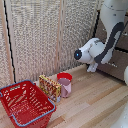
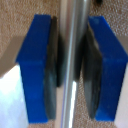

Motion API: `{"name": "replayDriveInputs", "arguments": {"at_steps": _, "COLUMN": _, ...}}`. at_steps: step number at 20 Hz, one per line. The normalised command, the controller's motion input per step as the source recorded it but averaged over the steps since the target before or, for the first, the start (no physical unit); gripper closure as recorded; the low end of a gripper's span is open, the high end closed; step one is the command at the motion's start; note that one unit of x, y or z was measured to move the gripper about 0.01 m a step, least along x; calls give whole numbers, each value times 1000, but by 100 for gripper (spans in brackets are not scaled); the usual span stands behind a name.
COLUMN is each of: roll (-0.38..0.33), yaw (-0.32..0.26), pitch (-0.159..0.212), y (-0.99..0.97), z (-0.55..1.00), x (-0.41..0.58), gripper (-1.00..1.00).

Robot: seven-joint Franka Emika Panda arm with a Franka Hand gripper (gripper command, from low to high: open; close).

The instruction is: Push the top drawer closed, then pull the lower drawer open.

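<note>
One arm (image 1: 111, 35) fills the upper right of the exterior view, reaching toward the dark dresser at the right edge, where the lower drawer (image 1: 118, 64) shows as a brown front behind the wrist. I can't make out the top drawer clearly from here. On the wooden floor at lower left sit a red basket (image 1: 25, 102), a snack box (image 1: 49, 86) and a red cup (image 1: 64, 83), well apart from the work. Up close, the gripper (image 2: 72, 70) has its blue fingers (image 2: 37, 70) clenched on a silver bar handle (image 2: 75, 30), the dark pads pressed to each side of it. If this is the lower handle, I'd say the pull should run straight out from the drawer front, grip held firm, wrist kept level so the bar doesn't slip through the pads
</note>
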Motion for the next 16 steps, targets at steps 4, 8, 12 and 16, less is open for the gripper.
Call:
{"name": "replayDriveInputs", "arguments": {"at_steps": 4, "roll": 188, "yaw": 0, "pitch": 0, "y": 536, "z": 269, "x": -204, "gripper": 100}}
{"name": "replayDriveInputs", "arguments": {"at_steps": 8, "roll": 192, "yaw": 0, "pitch": 1, "y": 466, "z": 268, "x": -190, "gripper": 100}}
{"name": "replayDriveInputs", "arguments": {"at_steps": 12, "roll": 165, "yaw": -1, "pitch": 0, "y": 376, "z": 196, "x": -61, "gripper": -100}}
{"name": "replayDriveInputs", "arguments": {"at_steps": 16, "roll": 102, "yaw": -10, "pitch": 0, "y": 84, "z": 276, "x": 39, "gripper": -100}}
